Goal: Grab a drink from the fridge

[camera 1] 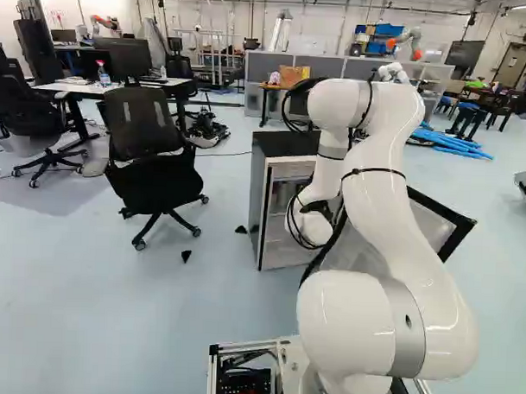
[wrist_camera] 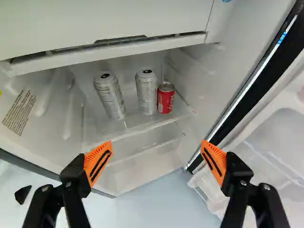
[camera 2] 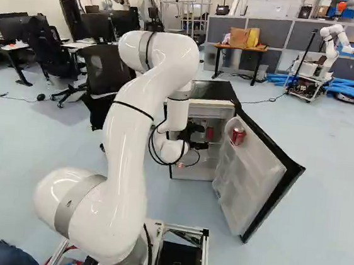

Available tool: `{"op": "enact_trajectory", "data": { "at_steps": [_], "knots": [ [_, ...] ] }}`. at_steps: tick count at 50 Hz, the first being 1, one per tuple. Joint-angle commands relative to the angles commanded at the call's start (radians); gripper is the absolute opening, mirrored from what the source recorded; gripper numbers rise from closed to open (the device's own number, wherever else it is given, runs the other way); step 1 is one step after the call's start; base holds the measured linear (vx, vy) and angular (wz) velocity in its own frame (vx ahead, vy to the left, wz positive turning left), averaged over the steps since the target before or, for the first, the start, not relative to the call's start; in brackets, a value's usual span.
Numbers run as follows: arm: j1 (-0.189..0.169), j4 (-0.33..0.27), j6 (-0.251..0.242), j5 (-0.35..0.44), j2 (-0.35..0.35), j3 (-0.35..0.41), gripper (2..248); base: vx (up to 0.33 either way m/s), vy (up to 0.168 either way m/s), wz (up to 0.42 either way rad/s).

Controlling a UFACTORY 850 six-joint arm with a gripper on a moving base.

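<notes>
From where I stood, the white jointed arm (camera 2: 138, 112) reached over to a small, black-topped fridge (camera 2: 210, 90), its pale-lined door (camera 2: 251, 178) swung wide. The black hand (camera 2: 203, 137) with orange pads was at the fridge's mouth, released, its two fingers spread well apart with nothing between them. Ahead of the hand (wrist_camera: 157, 159), beyond its fingertips, three drinks stood upright on a clear shelf (wrist_camera: 135, 126), below a white upper compartment (wrist_camera: 104, 23). One was a short red metal can (wrist_camera: 166, 98), on the side toward the open door. Just beside it was a tall silver-white can (wrist_camera: 147, 92); a second tall pale can (wrist_camera: 109, 95) stood a little apart from that one, farther from the door. Another red can (camera 2: 237, 136) sat high in the door itself. Well off to the fridge's side, in the left base view, was a black mesh-backed office chair (camera 1: 141, 124) on wheels.
</notes>
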Motion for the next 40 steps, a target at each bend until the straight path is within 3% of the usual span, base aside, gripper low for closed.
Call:
{"op": "enact_trajectory", "data": {
  "at_steps": [40],
  "knots": [
    [-0.03, 0.0, 0.0, 0.105, -0.19, -0.197, 247, 0.0, 0.0, 0.0]
  ]
}}
